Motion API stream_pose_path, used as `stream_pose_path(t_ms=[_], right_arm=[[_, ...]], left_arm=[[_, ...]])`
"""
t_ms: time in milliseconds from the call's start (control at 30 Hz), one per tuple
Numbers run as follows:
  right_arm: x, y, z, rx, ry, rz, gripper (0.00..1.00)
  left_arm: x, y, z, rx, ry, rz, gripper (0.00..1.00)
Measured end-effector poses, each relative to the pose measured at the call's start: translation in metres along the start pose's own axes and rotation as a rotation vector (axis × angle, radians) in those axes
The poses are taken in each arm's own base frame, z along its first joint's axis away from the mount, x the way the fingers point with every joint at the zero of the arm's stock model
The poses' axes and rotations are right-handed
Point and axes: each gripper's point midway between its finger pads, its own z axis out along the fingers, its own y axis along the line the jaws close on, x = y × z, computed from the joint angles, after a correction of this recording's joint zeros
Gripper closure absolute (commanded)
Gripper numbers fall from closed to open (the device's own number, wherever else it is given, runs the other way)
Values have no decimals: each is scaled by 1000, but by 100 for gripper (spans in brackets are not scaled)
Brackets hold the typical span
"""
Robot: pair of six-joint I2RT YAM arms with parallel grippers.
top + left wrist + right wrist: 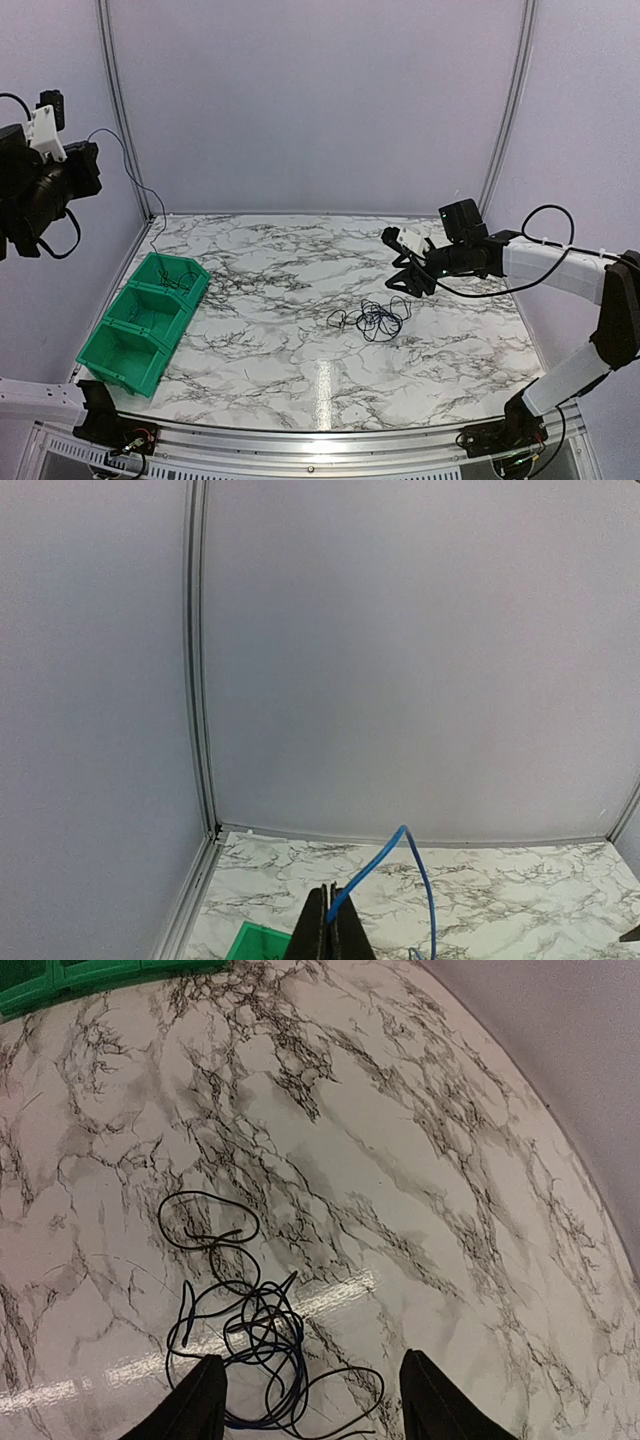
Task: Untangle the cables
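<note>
Thin black and blue cables (375, 318), heaped flat on the marble right of centre in small, loose, overlapping loops. One wider black loop (205, 1218) trailing off to one side. Apart from these, a single blue strand (372, 868) pinched in the clamped left gripper (331, 895), arching up, then dropping, seemingly into the green bin (125, 372).

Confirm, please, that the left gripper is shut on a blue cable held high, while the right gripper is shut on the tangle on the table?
Not quite: the right gripper is open, its jaws apart above the tangle and holding nothing, as the right wrist view shows. The left gripper is indeed shut on a blue cable held high.
</note>
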Motion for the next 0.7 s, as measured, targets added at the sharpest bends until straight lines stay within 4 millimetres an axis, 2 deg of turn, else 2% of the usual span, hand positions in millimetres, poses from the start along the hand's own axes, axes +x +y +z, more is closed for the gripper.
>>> stream_pose_path(t_ms=[100, 433, 533, 700], right_arm=[[0, 0, 0, 3, 2, -5, 41], [4, -1, 3, -1, 13, -8, 41], [6, -1, 5, -3, 18, -6, 41], [8, -1, 6, -4, 24, -6, 41]], left_arm=[[-1, 3, 2, -31, 8, 30, 100], [16, 20, 9, -121, 48, 105, 100], [28, 29, 13, -158, 67, 129, 100], [59, 44, 21, -213, 122, 180, 100]])
